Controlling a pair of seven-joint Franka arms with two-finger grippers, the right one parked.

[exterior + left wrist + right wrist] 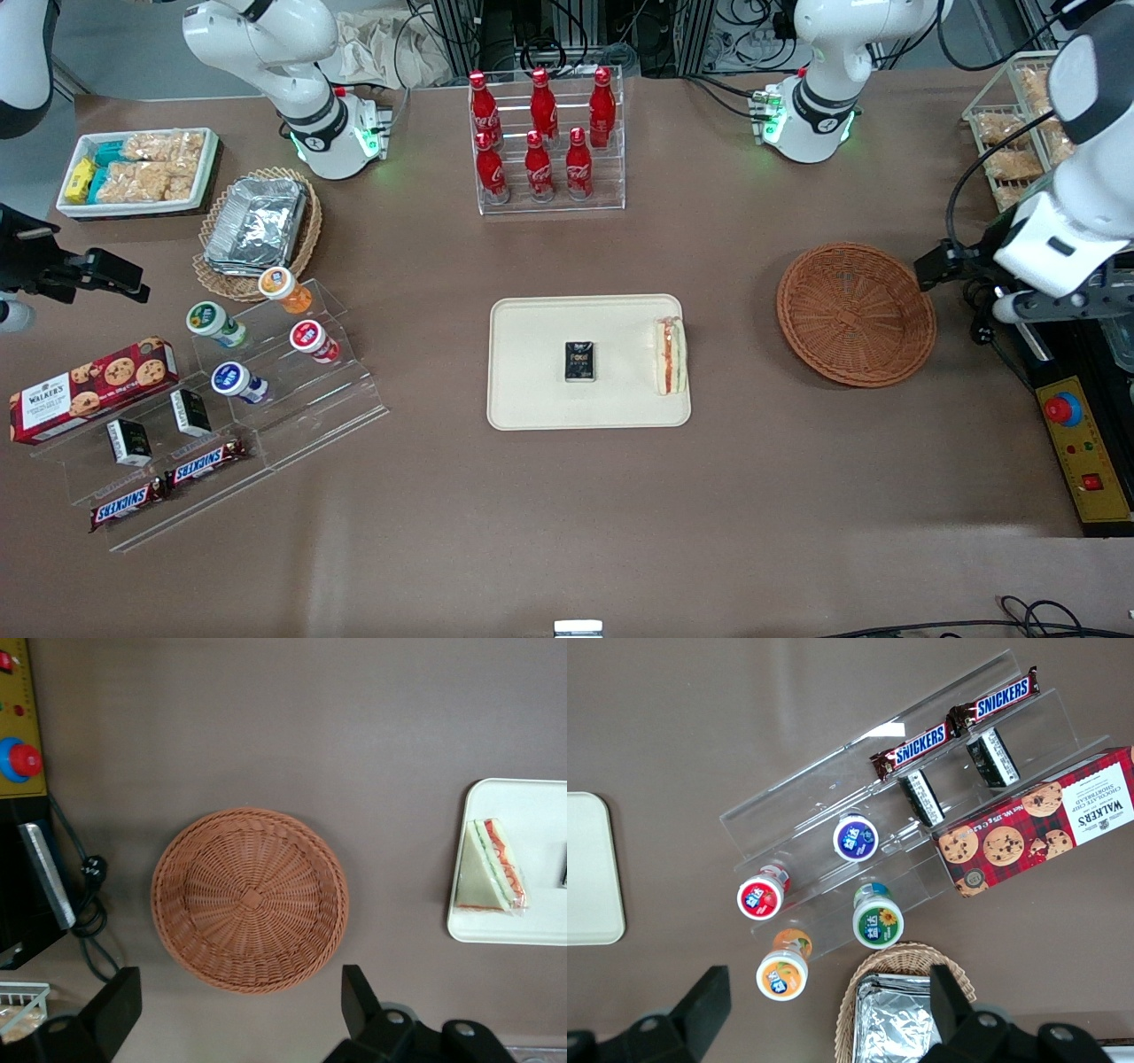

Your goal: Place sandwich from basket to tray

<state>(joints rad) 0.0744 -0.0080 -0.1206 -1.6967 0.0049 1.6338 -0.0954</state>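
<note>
- Since the sandwich (671,356) already lies on the tray (532,403), at the tray's edge nearest the basket (856,314), I judge the placing done
- My gripper (239,1014) hangs above the desk (567,532) toward the working arm's end, looking down on the basket; its fingers (120,1005) stand wide apart and carry nothing
- From the wrist view the basket is bare inside, so nothing is left to fetch
- One risk I see: the sandwich sits close to the tray's rim, filling edge up in the front view; a brush from the arm on a careless pass could nudge it over the rim onto the desk
- A small dark box (580,361) rests mid-tray, apart from the sandwich; if I tried to re-seat the sandwich, wide fingers could knock that box
- Another risk: the cable (89,904) and the yellow control box (1085,452) lie near the basket, under the arm; a low retreat could snag the cable
- I would lift straight up before any sideways travel, and leave the tray alone
</note>
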